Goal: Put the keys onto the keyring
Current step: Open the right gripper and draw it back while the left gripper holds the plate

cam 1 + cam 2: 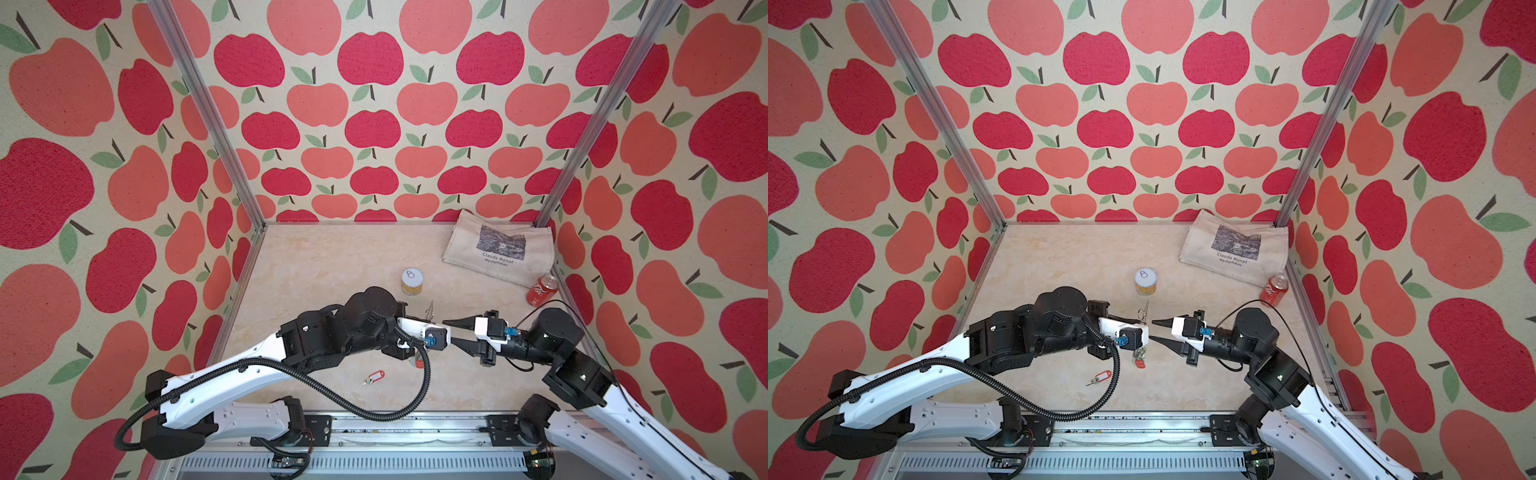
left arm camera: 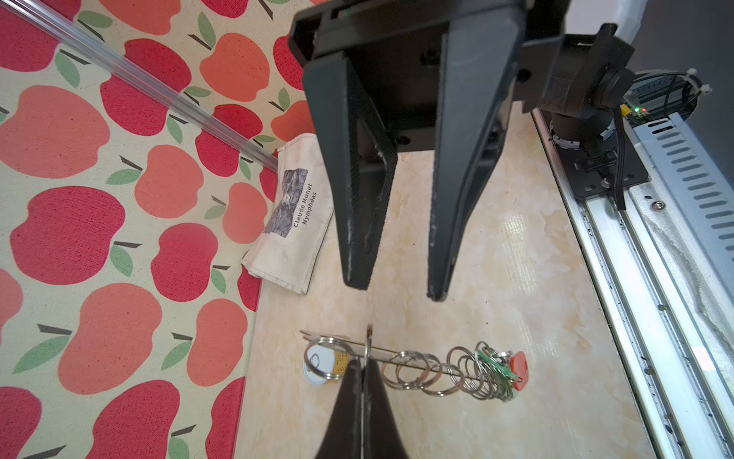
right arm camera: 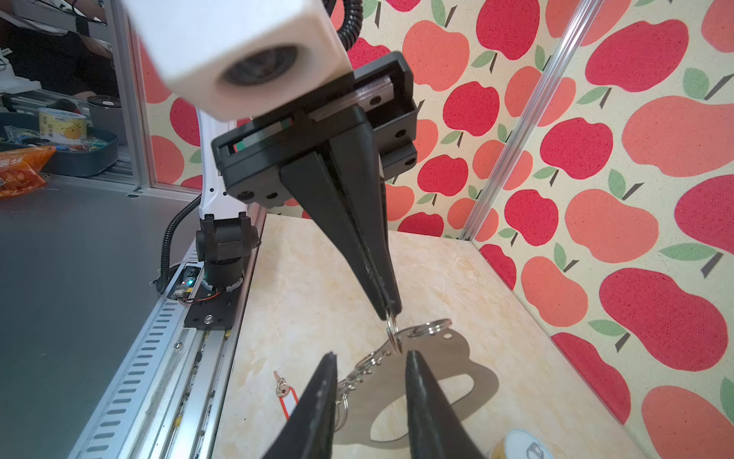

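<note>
Nearest the rail, one loose key with a red tag, flat on the bench. Above mid-bench, left end effector pinched together on one ring of the keyring, plate hanging below. Green- and red-tagged keys bunched at one end of it. Opposite, right end effector apart, gripping nothing. Beyond, a tin, a red drink can, a cloth bag.
</note>
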